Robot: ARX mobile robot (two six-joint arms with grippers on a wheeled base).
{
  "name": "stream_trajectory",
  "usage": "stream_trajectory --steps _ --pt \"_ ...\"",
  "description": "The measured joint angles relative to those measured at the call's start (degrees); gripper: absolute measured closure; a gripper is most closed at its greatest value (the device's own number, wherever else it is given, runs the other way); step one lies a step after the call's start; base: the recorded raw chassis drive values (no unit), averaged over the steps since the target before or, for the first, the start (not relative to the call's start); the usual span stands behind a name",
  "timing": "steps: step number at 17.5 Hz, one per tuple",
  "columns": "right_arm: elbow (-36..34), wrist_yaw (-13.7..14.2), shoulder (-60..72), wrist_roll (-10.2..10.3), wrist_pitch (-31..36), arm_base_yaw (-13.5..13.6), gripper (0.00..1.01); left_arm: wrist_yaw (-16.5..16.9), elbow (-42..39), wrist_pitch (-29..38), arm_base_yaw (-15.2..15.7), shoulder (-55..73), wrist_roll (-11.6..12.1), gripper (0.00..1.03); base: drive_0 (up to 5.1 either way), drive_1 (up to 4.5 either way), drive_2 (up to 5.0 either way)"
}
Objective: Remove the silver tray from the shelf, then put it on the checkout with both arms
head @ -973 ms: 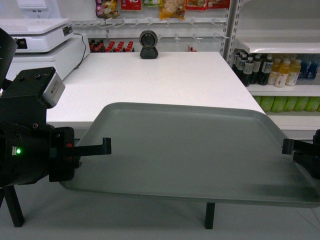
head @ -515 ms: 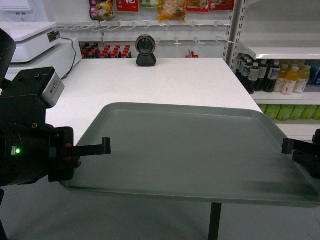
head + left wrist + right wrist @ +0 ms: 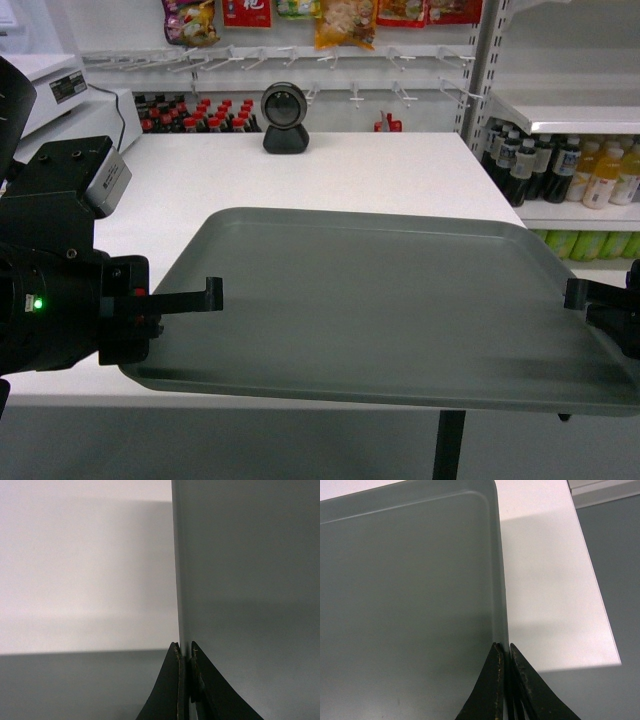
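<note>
the silver tray [image 3: 380, 310] hangs above the near edge of the white tabletop [image 3: 330, 170]. the left gripper [image 3: 184, 652] and right gripper [image 3: 504, 652] each have fingers pinching a tray side. a black scanner [image 3: 284, 118] sits far back, bottles [image 3: 560, 170] stand right.

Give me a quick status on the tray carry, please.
Left tool and right tool shut on tray rims. Tray held above checkout. Scanner at far edge, off the path.
</note>
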Motion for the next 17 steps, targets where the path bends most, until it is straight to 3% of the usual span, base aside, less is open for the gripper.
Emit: stream_trajectory --steps 6,17 --pt "0.0 0.02 0.0 0.0 0.24 0.02 0.98 -0.04 0.0 0.13 0.02 -0.02 0.0 1.0 -0.1 3.83 -4.1" --pt "0.13 0.04 0.02 0.0 0.07 0.0 0.98 -0.02 0.09 0.04 0.02 0.2 0.0 1.0 0.0 0.0 0.0"
